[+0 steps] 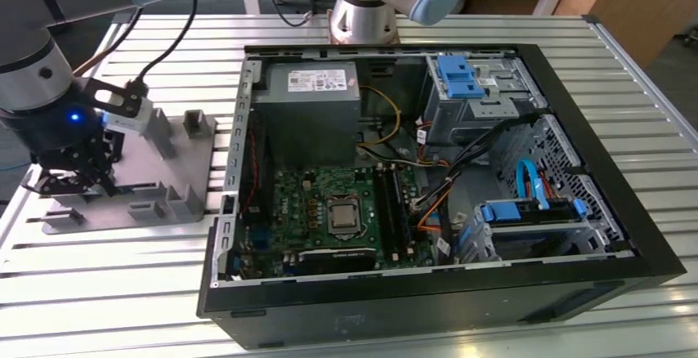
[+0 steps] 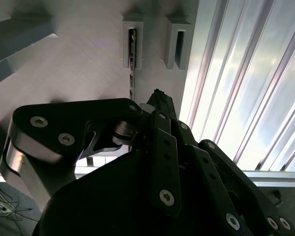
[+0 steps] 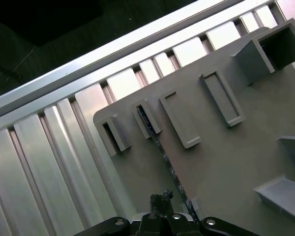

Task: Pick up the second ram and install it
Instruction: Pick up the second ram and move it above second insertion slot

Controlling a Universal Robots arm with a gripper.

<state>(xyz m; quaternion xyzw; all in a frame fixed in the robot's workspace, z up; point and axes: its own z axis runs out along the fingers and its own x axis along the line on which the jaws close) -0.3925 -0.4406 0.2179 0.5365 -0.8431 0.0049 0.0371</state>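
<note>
Near edge: bare slatted tabletop (image 1: 109, 293), with plenty of free room. On it, at the exterior view's left, sits a grey fixture plate (image 1: 163, 174) with raised slot blocks. The pincer (image 1: 68, 180) is low over the plate's left end.

Second ram (image 3: 160, 147) stands on its long edge on the plate, one end seated in a slot block (image 3: 152, 123). Probably so both flat faces stay exposed for a grasp. The pincer tip is right beside the stick in both wrist views. It's fully shut and isn't gripping anything.

Neighbouring blocks are close, so side clearance looks tight; straight up looks free.

Right of the plate: open PC case (image 1: 436, 297) with the motherboard (image 1: 316, 203) on its floor. The case wall stands between plate and board. Far side: a robot base (image 1: 365, 15).
</note>
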